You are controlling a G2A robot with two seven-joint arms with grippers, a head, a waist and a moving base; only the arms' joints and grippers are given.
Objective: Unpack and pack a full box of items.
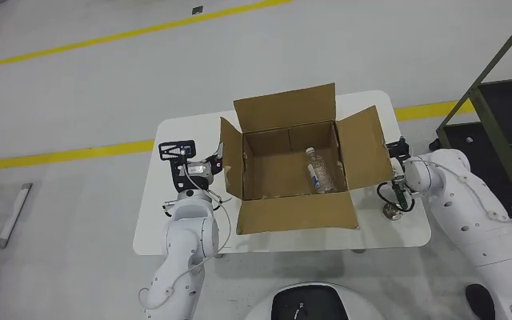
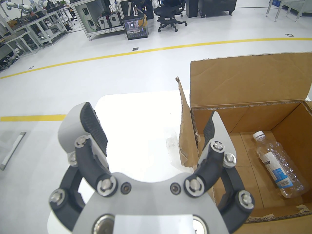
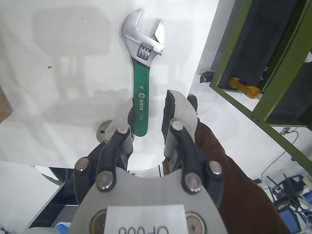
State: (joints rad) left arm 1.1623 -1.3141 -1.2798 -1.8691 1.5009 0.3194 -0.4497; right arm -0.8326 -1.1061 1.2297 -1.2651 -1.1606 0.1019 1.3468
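An open cardboard box (image 1: 296, 212) stands mid-table with its flaps spread. A clear plastic bottle (image 1: 319, 170) lies on its side inside, also seen from the left wrist (image 2: 277, 169). My left gripper (image 2: 150, 110) is open and holds nothing. It hangs over the white table (image 1: 184, 232) just left of the box's left flap (image 2: 187, 132). Right of the box, a wrench (image 3: 140, 91) with a green handle and silver head lies on the table. My right gripper (image 3: 150, 113) is open astride the handle's end. One pad touches the handle and the other stands apart.
A green metal rack (image 3: 243, 49) stands off the table's right side, with a yellow bottle (image 3: 243, 87) on its shelf. The table's right edge (image 3: 207, 49) runs close beside the wrench. Bare tabletop lies left of the box.
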